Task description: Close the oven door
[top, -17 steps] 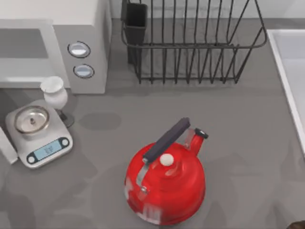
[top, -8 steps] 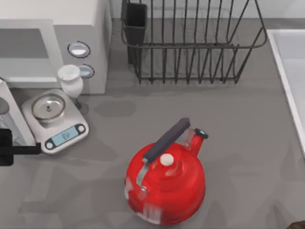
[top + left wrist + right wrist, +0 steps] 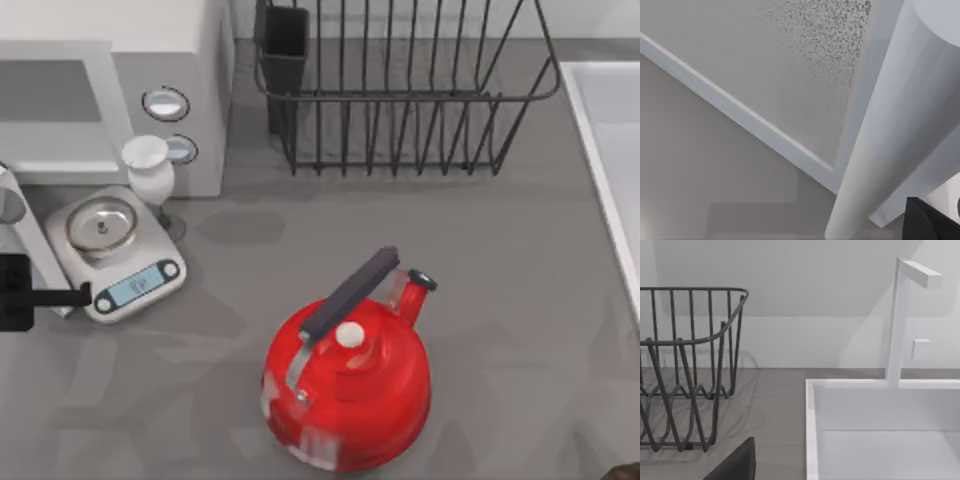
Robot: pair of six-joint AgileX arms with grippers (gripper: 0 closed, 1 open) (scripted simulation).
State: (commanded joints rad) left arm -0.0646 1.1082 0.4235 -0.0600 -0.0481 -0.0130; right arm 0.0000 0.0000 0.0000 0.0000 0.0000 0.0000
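Oven door [image 3: 35,240] is part-open, swung out at an angle from the oven [image 3: 120,40]. The grey cavity is exposed. The door's pale panel [image 3: 765,75] sits right in front of the left gripper [image 3: 930,225], very close, with a pale round post running across it. I can't tell how far open the left gripper is, or whether it has hold of anything. There's a black piece [image 3: 22,293] at the door's free end, and I can't say whether it's the handle or part of my left arm. On the far side of the door from the left gripper, the silver kitchen scale [image 3: 115,250] is touching the door's end. A white goblet [image 3: 148,165] stands just past the scale, in front of the oven's lower dial [image 3: 182,149]. The red kettle [image 3: 347,385] is well apart from the left gripper, out mid-table. The black dish rack [image 3: 400,90] is farther off, beside the oven. The right arm [image 3: 625,470] is parked at the table's near right corner. The right gripper [image 3: 735,465] faces the white sink [image 3: 812,430] and the rack's end, and I can't tell its opening.
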